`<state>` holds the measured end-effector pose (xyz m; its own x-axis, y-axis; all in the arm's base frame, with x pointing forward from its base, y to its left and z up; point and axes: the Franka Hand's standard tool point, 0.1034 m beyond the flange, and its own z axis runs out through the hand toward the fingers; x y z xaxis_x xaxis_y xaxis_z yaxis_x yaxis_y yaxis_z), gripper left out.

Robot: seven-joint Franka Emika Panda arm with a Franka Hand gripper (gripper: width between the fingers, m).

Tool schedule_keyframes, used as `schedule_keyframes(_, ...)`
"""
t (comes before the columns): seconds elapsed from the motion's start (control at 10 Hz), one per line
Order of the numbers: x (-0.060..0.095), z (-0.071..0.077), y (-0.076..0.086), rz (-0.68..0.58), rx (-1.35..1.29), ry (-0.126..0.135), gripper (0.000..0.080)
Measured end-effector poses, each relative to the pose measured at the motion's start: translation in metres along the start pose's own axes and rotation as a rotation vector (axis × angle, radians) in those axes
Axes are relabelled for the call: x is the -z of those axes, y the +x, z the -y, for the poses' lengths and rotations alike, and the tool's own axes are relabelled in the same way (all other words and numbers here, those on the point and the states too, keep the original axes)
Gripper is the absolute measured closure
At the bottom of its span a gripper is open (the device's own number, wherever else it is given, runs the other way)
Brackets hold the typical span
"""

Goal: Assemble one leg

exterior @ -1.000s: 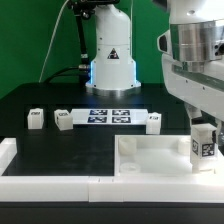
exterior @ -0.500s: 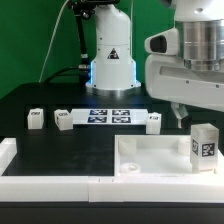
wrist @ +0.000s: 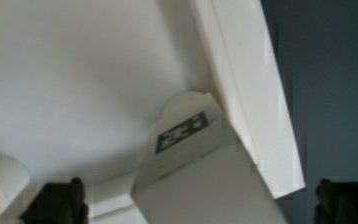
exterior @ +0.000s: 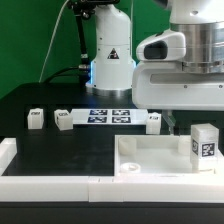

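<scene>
The black desk [exterior: 60, 150] carries a large flat square piece [exterior: 150, 152] with a raised rim, at the exterior view's right. Above it hangs the hand [exterior: 172, 122], over the piece's far edge. In the wrist view the two dark fingertips [wrist: 60, 200] stand wide apart with nothing gripped between them, so the hand is released and empty.

The leg [exterior: 204, 143] stands upright on the piece's corner at the exterior view's right, its tag facing the camera and its long axis vertical. It lies just beside the hand, toward the exterior view's right and a little lower. By my reading, a next grasp would call for a short sideways shift and then a descent, with the fingers straddling the block.

Three spare legs [exterior: 63, 120] sit well apart by the marker board [exterior: 110, 116].
</scene>
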<state>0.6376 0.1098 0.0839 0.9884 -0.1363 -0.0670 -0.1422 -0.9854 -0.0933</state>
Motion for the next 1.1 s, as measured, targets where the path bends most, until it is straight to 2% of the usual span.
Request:
schedule_keyframes(0.3, -0.0002, -0.0010, 0.0002, 0.000, 0.127, -0.002, 0.0150)
schedule_keyframes(0.4, -0.0003, -0.0008, 0.0001, 0.000, 0.120, -0.001, 0.0248)
schedule_keyframes(0.5, -0.0003, -0.0007, 0.0001, 0.000, 0.099, -0.001, 0.0248)
schedule_keyframes(0.6, -0.0003, -0.0007, 0.0001, 0.000, 0.099, -0.001, 0.0433)
schedule_keyframes(0.7, -0.0003, -0.0007, 0.0001, 0.000, 0.098, -0.001, 0.0509)
schedule_keyframes(1.1, -0.0008, 0.0015, -0.0007, 0.003, -0.283, 0.008, 0.0509)
